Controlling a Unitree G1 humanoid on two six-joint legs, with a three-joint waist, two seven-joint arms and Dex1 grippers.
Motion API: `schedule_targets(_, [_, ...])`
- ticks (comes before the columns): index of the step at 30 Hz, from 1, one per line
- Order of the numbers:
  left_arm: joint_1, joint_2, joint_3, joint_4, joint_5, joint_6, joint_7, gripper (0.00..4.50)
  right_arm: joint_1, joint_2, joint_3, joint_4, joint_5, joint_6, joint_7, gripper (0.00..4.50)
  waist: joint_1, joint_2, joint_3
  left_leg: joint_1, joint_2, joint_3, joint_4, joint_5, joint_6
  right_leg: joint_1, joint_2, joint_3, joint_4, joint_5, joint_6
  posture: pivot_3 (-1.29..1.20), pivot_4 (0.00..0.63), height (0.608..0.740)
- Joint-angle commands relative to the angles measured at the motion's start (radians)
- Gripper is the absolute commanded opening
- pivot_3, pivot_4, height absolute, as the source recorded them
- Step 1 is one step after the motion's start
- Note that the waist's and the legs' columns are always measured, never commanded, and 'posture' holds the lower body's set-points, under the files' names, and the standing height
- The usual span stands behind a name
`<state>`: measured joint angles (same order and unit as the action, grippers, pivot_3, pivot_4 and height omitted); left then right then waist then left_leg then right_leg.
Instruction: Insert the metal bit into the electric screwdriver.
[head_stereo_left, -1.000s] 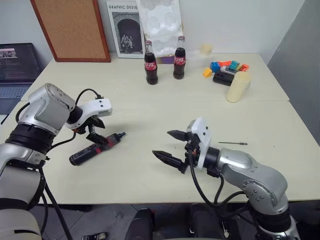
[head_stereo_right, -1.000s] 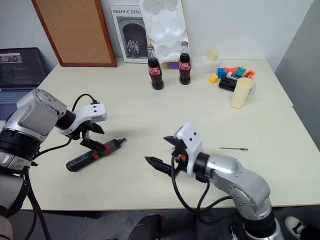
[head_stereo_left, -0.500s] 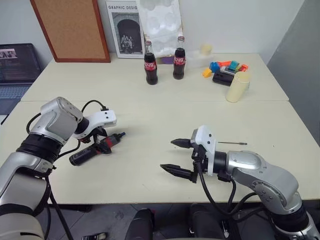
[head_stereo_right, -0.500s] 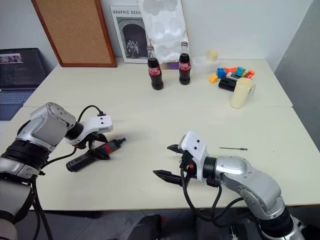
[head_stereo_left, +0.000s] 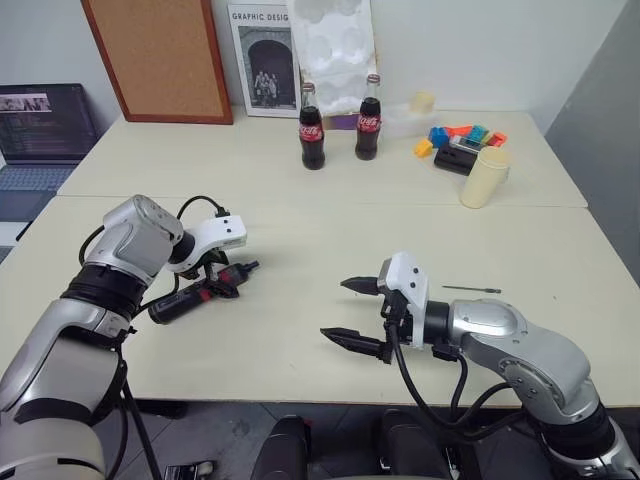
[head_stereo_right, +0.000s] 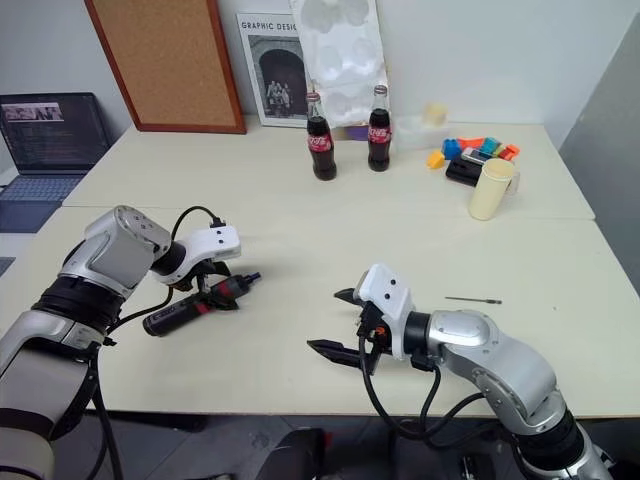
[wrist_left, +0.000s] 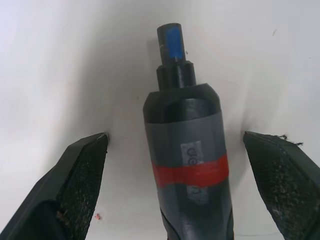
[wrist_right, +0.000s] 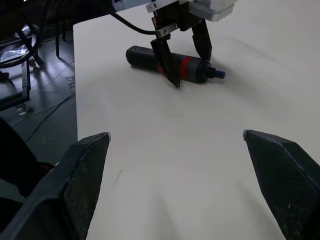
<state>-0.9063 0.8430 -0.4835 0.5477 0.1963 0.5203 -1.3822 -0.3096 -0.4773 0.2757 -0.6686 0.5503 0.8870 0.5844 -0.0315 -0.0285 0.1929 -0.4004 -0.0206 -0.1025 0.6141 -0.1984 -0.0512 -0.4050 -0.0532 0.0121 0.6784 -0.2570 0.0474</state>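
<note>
Two claws: both are spread wide and hold nothing.
Left claw (head_stereo_left: 215, 283): it hangs over the electric screwdriver (head_stereo_left: 200, 291), with one finger on each side of the red part.
Screwdriver: it lies flat on the bench (head_stereo_left: 300, 230), on the robot's left, with its tip pointing toward the middle.
Metal bit (head_stereo_left: 470, 289): it lies flat on the bench, on the robot's right, well apart from the screwdriver.
Right claw (head_stereo_left: 352, 314): it floats above the bench and points to the left, near the bit but not touching it.
Step now: grab the screwdriver, I think.
Do it well: keep the body in the middle between the fingers, go low, then squeeze slowly so it does not roll.
Left wrist view: it shows the blue tip end (wrist_left: 171, 40) and gaps on both sides of the body.
Head views: they show how far the bit is.
</note>
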Motion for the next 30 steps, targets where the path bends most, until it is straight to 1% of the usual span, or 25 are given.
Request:
schedule_targets(1, [-0.023,-0.026,0.004,0.058,0.033,-0.034,0.026,4.5,-0.008,0.008,0.001,-0.025,-0.004,-0.016,-0.01,4.48,0.001,0.0,0.0,0.0,0.0,0.0,0.0,0.0,0.0,0.0,0.0,0.0,0.0,0.0,0.0,0.0,0.15,0.74])
schedule_targets(10, [-0.101,-0.086,-0.017,0.203,0.091,-0.127,0.022,4.5,0.025,0.015,0.034,-0.041,-0.031,-0.03,-0.022,4.48,0.003,0.0,0.0,0.0,0.0,-0.001,0.0,0.0,0.0,0.001,0.0,-0.001,0.0,0.0,0.0,0.0,0.15,0.74])
schedule_targets(16, [-0.143,-0.13,-0.017,0.254,0.117,-0.148,0.004,4.5,0.029,0.032,0.059,-0.046,-0.051,-0.031,-0.041,4.48,0.003,0.0,0.0,0.0,-0.001,-0.003,0.0,0.001,0.001,0.001,0.0,-0.002,0.0,0.0,0.0,0.0,0.15,0.74])
schedule_targets(20, [-0.136,-0.134,-0.022,0.24,0.135,-0.152,-0.023,4.5,0.019,0.043,0.053,-0.066,-0.043,-0.005,-0.061,4.48,0.004,0.0,0.0,-0.001,-0.001,-0.003,0.0,0.001,0.001,0.001,-0.001,-0.002,-0.001,0.0,0.0,0.0,0.15,0.74])
schedule_targets(23, [-0.122,-0.115,-0.037,0.232,0.164,-0.155,-0.043,4.5,0.01,0.05,0.041,-0.09,-0.026,0.027,-0.076,4.48,0.003,0.0,0.0,-0.001,-0.001,-0.003,0.0,0.001,0.001,0.001,-0.001,-0.002,-0.001,0.0,0.0,0.0,0.15,0.74])
schedule_targets(30, [-0.115,-0.122,-0.023,0.26,0.18,-0.107,-0.039,4.5,-0.008,0.059,0.02,-0.126,0.007,0.082,-0.102,4.48,-0.001,0.0,0.0,-0.001,-0.001,-0.003,0.0,0.001,0.001,0.001,-0.001,-0.002,-0.001,0.0,0.0,0.0,0.15,0.74])
